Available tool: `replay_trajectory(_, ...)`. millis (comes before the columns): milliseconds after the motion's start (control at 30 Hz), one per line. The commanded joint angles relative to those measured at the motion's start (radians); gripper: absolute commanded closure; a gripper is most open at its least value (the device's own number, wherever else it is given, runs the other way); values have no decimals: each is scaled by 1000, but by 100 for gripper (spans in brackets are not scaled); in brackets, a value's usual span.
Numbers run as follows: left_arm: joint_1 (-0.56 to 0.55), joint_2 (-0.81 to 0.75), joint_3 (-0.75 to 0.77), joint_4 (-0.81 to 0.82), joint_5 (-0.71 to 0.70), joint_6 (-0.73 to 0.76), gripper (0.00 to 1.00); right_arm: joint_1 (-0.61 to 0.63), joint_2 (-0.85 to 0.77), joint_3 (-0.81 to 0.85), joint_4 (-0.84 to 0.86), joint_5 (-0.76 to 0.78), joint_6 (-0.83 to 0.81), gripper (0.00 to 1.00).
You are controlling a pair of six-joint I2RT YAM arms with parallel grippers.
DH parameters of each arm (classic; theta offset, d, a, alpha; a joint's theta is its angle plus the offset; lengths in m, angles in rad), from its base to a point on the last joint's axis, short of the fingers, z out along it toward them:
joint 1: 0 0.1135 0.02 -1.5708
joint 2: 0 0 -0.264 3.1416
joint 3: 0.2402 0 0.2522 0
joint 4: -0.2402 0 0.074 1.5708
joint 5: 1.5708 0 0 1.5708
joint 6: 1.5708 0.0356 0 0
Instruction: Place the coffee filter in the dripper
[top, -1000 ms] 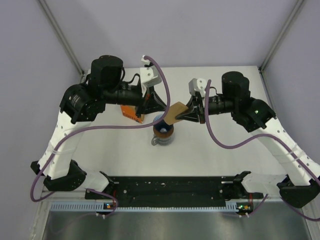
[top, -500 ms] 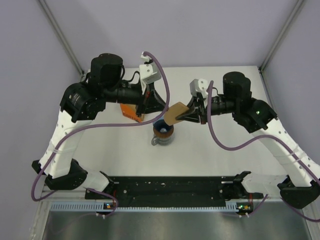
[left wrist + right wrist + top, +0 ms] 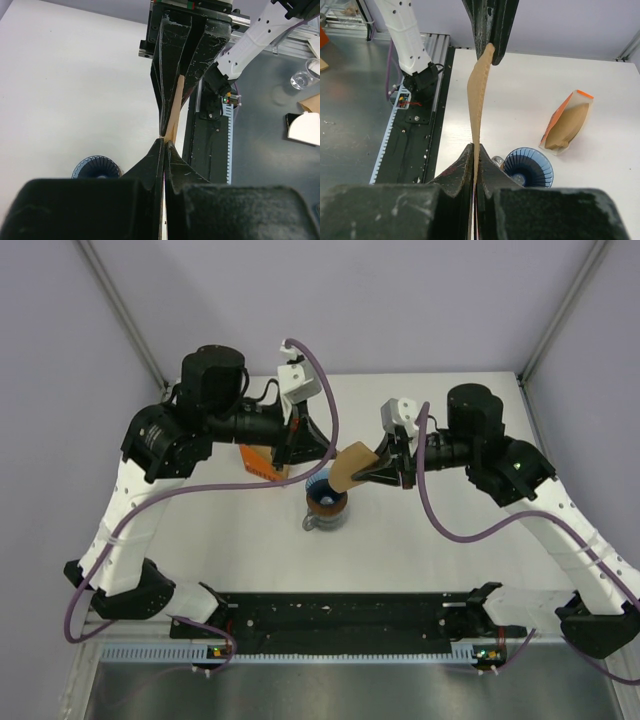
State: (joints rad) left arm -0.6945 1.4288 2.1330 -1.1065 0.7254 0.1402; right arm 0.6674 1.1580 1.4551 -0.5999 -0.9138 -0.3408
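Hanging in the air between the two arms, the coffee filter is held with its long axis running across the line from one gripper to the other. Each wrist camera sees it edge-on, as a thin tan strip. From above, its broad face slants from lower left to upper right, just above and to the right of the dripper. The dripper stands upright with its ribbed mouth facing up.

The left gripper has its jaws pressed together on one edge of the paper. The right gripper pinches the opposite edge the same way.

Compared with a second ago, little differs. The filter sits a touch farther back from the dripper, and both wrists have shifted slightly with it. Both pinches are unchanged, and the dripper has not moved. The orange-and-white pack lies where it did, on its side to the left of the dripper and a little behind it.

Everything stands on a white table enclosed by pale lilac walls. A black rail runs along the near edge, with a grey metal bench beyond it.
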Motion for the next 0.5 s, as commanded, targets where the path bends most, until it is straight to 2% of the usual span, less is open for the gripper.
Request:
replay_trajectory(0, 1, -22, -7, 37, 14, 47, 100, 11, -30, 24, 11, -17, -14, 100)
replay_trajectory(200, 1, -57, -5, -9, 146, 277, 100, 11, -46, 5, 9, -28, -46, 100)
replay_trajectory(333, 3, -71, -18, -19, 180, 309, 100, 11, -58, -1, 11, -28, -64, 100)
replay_trajectory(433, 6, -94, -47, 11, 135, 305, 100, 11, -83, -7, 26, -51, -76, 100)
replay_trajectory(467, 7, -102, -53, 29, 118, 302, 94, 11, -96, -12, 49, -53, -69, 100)
